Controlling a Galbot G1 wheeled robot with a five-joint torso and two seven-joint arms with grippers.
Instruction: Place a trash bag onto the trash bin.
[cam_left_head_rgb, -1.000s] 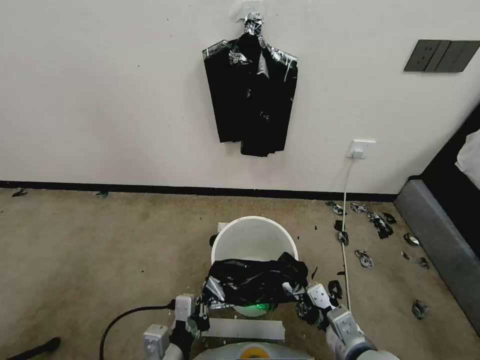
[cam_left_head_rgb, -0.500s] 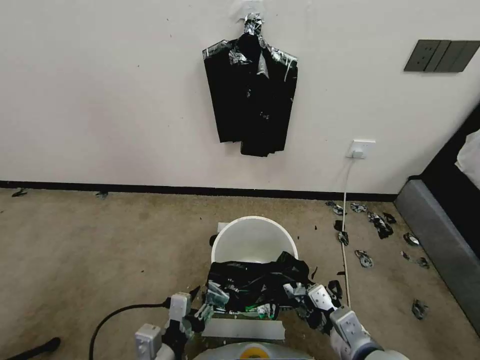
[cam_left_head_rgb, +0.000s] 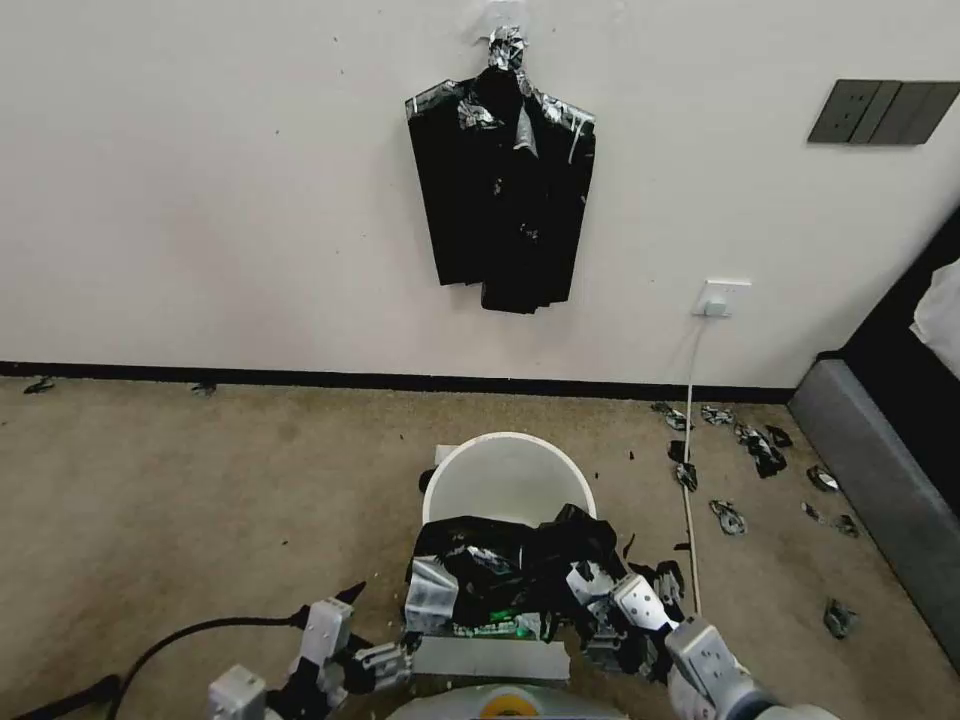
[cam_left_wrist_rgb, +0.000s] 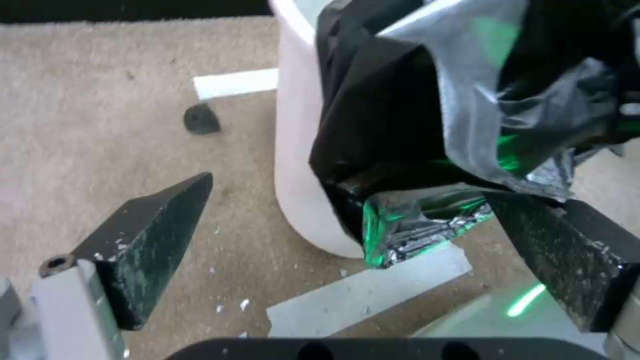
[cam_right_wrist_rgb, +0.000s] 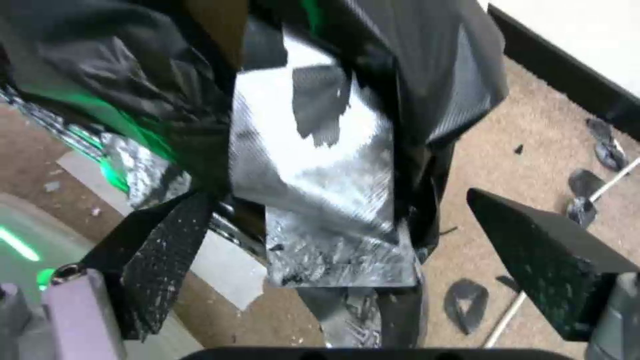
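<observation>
Fingers of both the left gripper and right gripper now stand spread, released; the left has drawn back from the trash bag, which stays draped over the near rim of the trash bin, likely placed but not lining it.

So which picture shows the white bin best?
The head view: the bin shows the far part of its rim and inside, with the bag draped over its near edge. The left wrist view shows just a strip of the bin's side beside the bag. In the right wrist view the bag hides it.
</observation>
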